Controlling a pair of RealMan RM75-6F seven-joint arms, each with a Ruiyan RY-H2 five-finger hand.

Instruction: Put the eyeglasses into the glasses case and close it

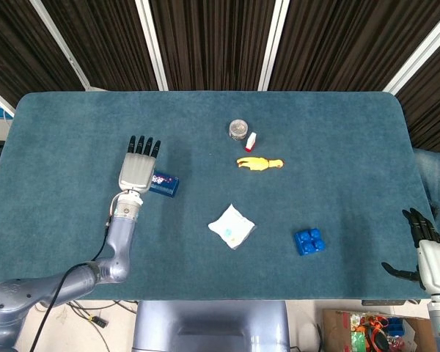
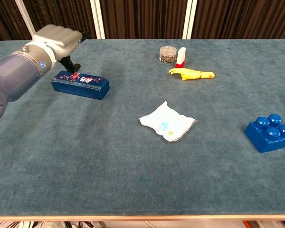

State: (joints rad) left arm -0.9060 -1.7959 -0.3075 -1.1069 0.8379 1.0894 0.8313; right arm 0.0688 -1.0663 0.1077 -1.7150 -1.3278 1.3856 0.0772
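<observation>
I am holding my left hand flat, fingers spread and gripping nothing, above the closed glasses case; my right hand is hanging open off the table edge.

No text, brand or number can be read in either view. The blue glasses case, left of centre in the chest view, carries small red and white markings on its lid, too small to tell as letters.
</observation>
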